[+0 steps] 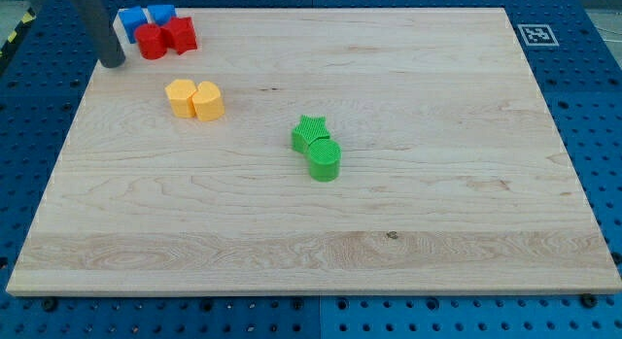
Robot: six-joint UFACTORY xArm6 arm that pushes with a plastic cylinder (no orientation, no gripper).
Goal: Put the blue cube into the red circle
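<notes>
One short gap is separating my tip (113, 61) from the far-left cluster; the rod is a bare end with nothing to open or close, and it is touching no block. Just to its right, the blue cube (131, 22) is sitting against the red circle (151, 42), already touching it on the far-left side. Beyond them, another blue block (161, 14) and a red star-like block (181, 34) are crowding the pair, so any push, I judge, is needing to run rightward and slightly nearward.

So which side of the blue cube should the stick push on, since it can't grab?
Probably its left face. The small blue cube touches the red round block, which sits just below and right of it. My tip stands at the view's left of both, slightly lower, apart from them.
</notes>
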